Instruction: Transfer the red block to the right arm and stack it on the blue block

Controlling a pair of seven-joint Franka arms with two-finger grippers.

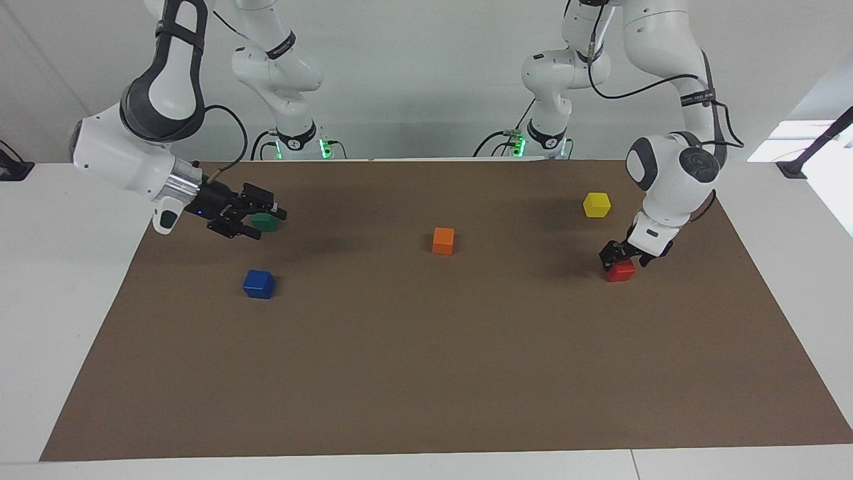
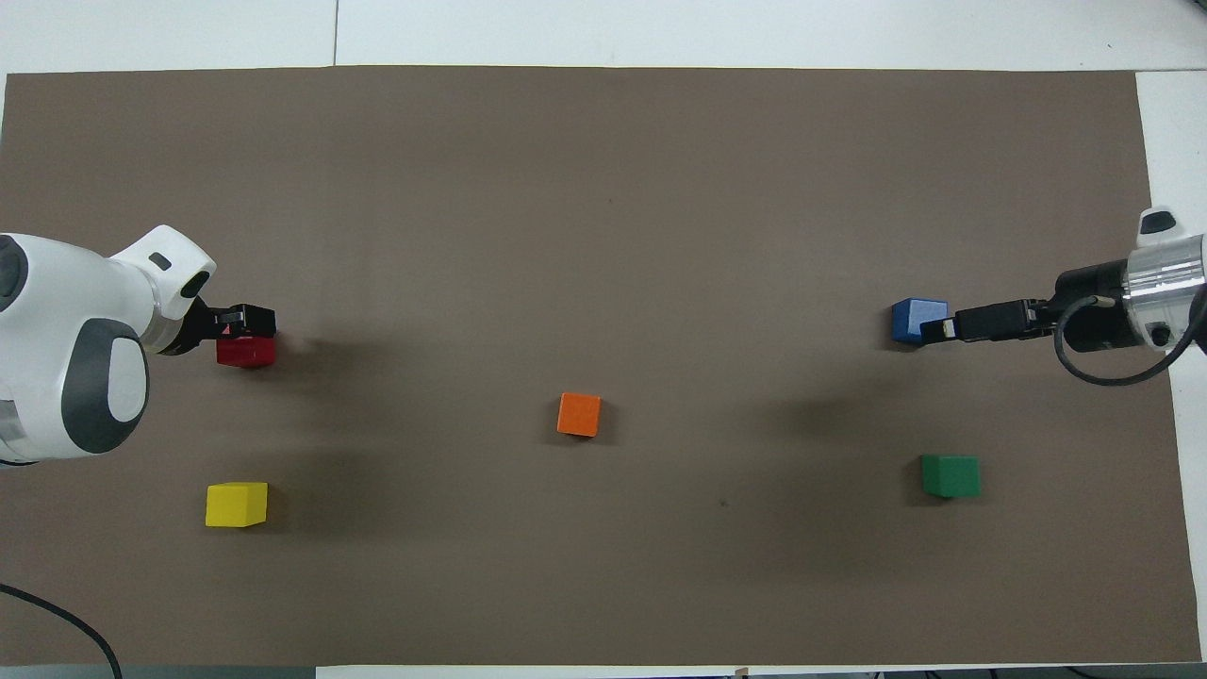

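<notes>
The red block [image 1: 620, 271] lies on the brown mat [image 1: 426, 373] toward the left arm's end; it also shows in the overhead view [image 2: 246, 354]. My left gripper [image 1: 624, 259] has come down onto it, open, with a finger on either side of its top; in the overhead view the left gripper [image 2: 249, 325] covers part of the block. The blue block [image 1: 258, 285] lies toward the right arm's end, also in the overhead view [image 2: 909, 318]. My right gripper [image 1: 270, 224] is open and empty, slanting down, up in the air over the mat by the blue block; it also shows in the overhead view [image 2: 932, 330].
A green block [image 1: 262, 221] lies nearer to the robots than the blue one. An orange block [image 1: 443, 241] sits mid-mat. A yellow block [image 1: 596, 205] lies nearer to the robots than the red one. White table surrounds the mat.
</notes>
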